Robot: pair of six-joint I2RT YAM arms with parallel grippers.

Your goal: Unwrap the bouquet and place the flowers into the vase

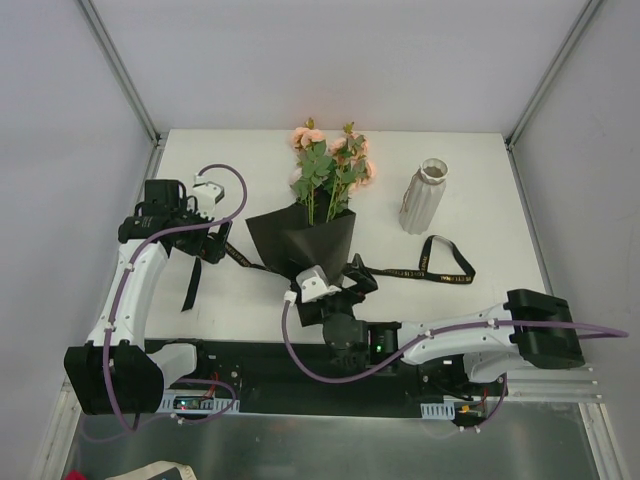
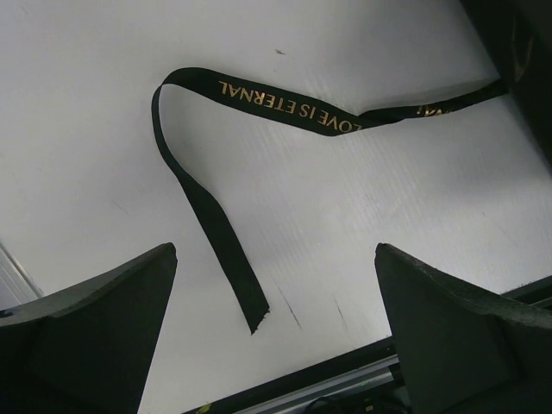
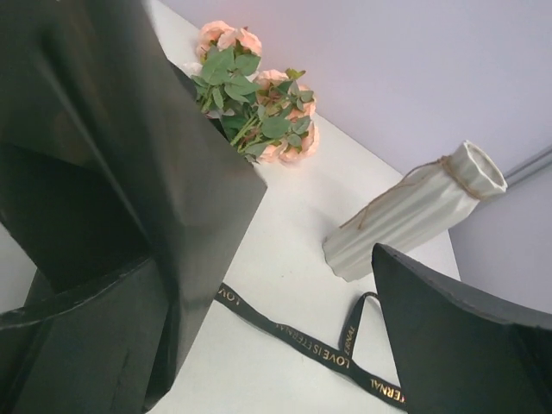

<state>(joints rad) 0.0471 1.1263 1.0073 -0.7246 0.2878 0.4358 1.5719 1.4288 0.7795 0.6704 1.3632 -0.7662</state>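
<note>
While the bouquet [image 1: 312, 215] lies in the middle of the white table [image 1: 500, 200] in the top external view, its flowers [image 1: 330, 160] point toward the far edge and the black paper sheet [image 1: 300, 240] is wrapped round their stems, narrowing toward the arms. The vase [image 1: 425, 195] stands upright to the right of the blooms, apart from them. The ribbon [image 1: 440, 268] trails loose over the table on both sides of the wrap's narrow end. The left gripper [image 1: 215, 243] sits just left of the wrap, and the right gripper [image 1: 338, 280] sits at its narrow end. From the left wrist view, the left gripper [image 2: 276, 332] is spread wide with nothing between its fingers [image 2: 95, 336]; the ribbon [image 2: 293, 108], lettered in gold, curls across the table beyond them, its cut end reaching toward the gap. From the right wrist view, the right gripper [image 3: 267, 345] is also spread wide and clamps nothing. The black paper sheet [image 3: 129, 155] fills the left side and overlaps the left one of its fingers [image 3: 78, 345]; whether they touch cannot be told. The flowers [image 3: 259, 112] jut from the wrap's far end, the vase [image 3: 414, 216] stands beyond the right finger, and the ribbon [image 3: 302, 336] lies flat between wrap and vase.
</note>
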